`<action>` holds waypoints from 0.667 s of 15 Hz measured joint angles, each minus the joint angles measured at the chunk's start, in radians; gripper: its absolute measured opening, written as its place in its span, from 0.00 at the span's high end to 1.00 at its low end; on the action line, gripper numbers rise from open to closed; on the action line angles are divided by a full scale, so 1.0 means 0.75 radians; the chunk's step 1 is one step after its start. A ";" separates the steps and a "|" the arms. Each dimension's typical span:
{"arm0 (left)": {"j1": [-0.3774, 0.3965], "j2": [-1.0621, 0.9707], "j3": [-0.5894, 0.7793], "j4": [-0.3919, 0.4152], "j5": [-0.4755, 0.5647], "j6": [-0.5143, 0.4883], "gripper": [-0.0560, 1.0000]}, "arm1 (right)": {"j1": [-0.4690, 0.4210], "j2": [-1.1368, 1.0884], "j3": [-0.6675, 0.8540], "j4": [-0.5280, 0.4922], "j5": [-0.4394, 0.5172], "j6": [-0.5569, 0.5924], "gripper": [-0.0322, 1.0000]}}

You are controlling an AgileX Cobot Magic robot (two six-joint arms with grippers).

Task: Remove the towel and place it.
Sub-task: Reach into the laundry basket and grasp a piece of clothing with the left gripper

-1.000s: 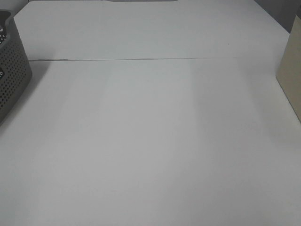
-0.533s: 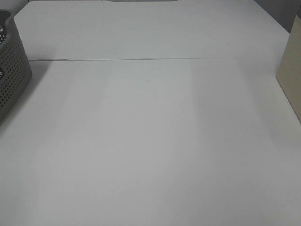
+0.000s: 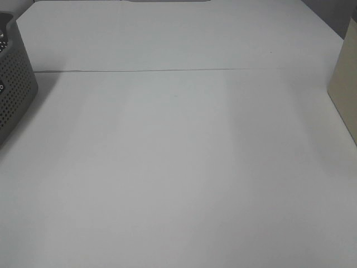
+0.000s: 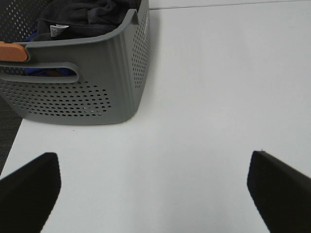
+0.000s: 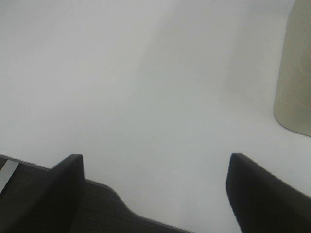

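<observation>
The dark charcoal towel (image 4: 85,14) lies bunched inside the grey perforated basket (image 4: 87,92), a white label showing on it. My left gripper (image 4: 153,194) hangs open over bare table short of the basket, both black fingertips (image 4: 29,189) wide apart with nothing between them. In the exterior high view only a corner of the basket (image 3: 14,89) shows at the left edge, and neither arm appears. My right gripper (image 5: 155,194) is open above the table's near edge, holding nothing.
The white table (image 3: 178,167) has a seam line running across its far half. A beige upright object (image 3: 345,84) stands at the right edge, also seen as the beige object (image 5: 294,73) beside my right gripper. An orange piece (image 4: 12,51) sits on the basket rim.
</observation>
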 joint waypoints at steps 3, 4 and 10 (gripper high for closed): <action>0.000 0.000 0.000 0.000 0.000 0.000 0.01 | 0.000 0.000 0.000 0.000 0.000 0.000 0.22; 0.000 0.000 0.000 0.000 0.000 0.000 0.01 | 0.000 0.000 0.000 0.000 0.000 0.000 0.22; 0.000 0.000 0.000 0.000 0.000 0.000 0.01 | 0.000 0.000 0.000 0.000 0.000 0.000 0.22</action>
